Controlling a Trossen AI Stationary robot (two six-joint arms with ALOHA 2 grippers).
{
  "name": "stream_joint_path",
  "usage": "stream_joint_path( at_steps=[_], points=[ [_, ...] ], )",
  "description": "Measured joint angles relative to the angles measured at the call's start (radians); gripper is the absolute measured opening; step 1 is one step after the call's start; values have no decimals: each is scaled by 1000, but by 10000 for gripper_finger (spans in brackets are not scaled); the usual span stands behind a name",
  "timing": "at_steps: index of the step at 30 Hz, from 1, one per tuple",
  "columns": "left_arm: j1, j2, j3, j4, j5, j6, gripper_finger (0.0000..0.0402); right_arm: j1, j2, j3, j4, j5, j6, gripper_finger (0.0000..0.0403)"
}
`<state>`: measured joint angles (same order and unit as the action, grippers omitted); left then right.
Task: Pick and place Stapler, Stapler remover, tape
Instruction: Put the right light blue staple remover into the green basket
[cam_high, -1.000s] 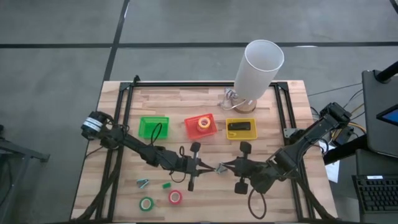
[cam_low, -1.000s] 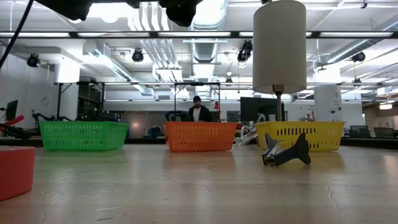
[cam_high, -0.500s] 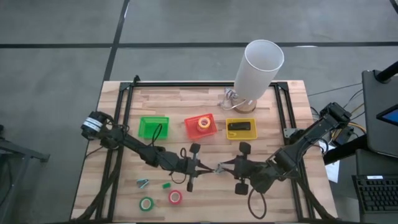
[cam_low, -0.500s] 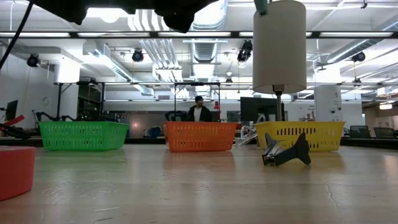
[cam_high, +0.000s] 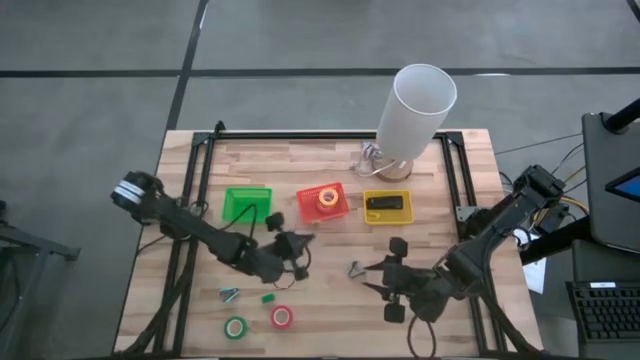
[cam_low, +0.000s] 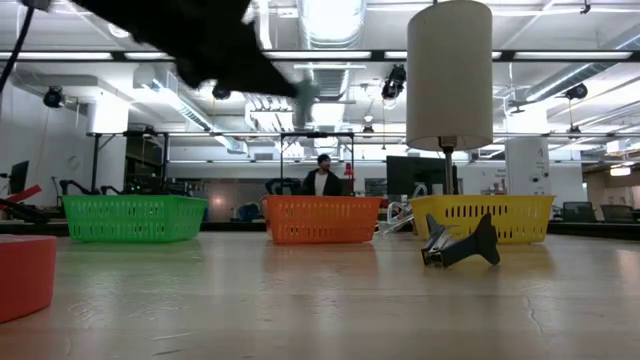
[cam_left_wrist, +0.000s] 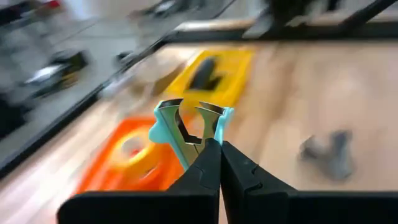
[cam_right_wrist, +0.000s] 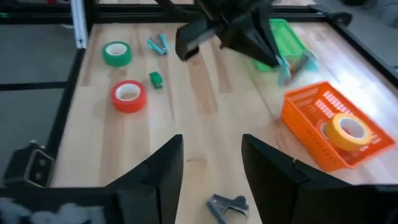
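Note:
My left gripper (cam_high: 301, 243) hangs over the table just in front of the orange bin (cam_high: 310, 210), shut on a light-blue staple remover (cam_left_wrist: 186, 124). My right gripper (cam_high: 368, 277) stands open near the table's middle right, and a grey staple remover (cam_high: 357, 268) lies on the wood just off its fingertips, untouched. The dark stapler (cam_high: 385, 203) lies in the yellow bin (cam_high: 402, 215). A yellow tape roll (cam_high: 327, 198) lies in the orange bin. Green tape (cam_high: 236, 327) and red tape (cam_high: 282, 317) lie flat near the front left. My left gripper pinches the light-blue staple remover by its narrow back end (cam_left_wrist: 200, 144) between the two shut fingers. The remover's two clawed jaws stick out past the fingertips, away from the wrist. It is lifted clear of the table.
A green bin (cam_high: 247, 203) stands left of the orange one. A tall white lamp (cam_high: 418, 105) rises at the back, right of centre. Another small remover (cam_high: 229, 293) and a small green piece (cam_high: 268, 297) lie near the tapes. A person (cam_low: 320, 181) sits far behind the table.
The grippers were tip to tip at the table's middle. My left gripper has swung away toward the far left, up to the orange bin, carrying the light-blue remover. My right gripper has opened and drawn back slightly toward the near edge. The grey remover has stayed put.

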<state>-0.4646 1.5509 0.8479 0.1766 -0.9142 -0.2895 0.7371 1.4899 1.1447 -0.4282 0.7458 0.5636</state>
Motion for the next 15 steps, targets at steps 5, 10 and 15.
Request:
stream_joint_path(
  at_steps=[5, 10, 15],
  points=[
    [-3, -105, -2, -386, -88, -308, 1, 17, 4, -49, 41, 39, 36, 161],
    [1, -173, -3, -767, -105, -636, 1, 18, 5, -105, 88, 41, 79, 160],
    [7, -205, -3, -1085, -72, -898, 2, 18, 5, -147, 136, 42, 95, 152]
  ],
)
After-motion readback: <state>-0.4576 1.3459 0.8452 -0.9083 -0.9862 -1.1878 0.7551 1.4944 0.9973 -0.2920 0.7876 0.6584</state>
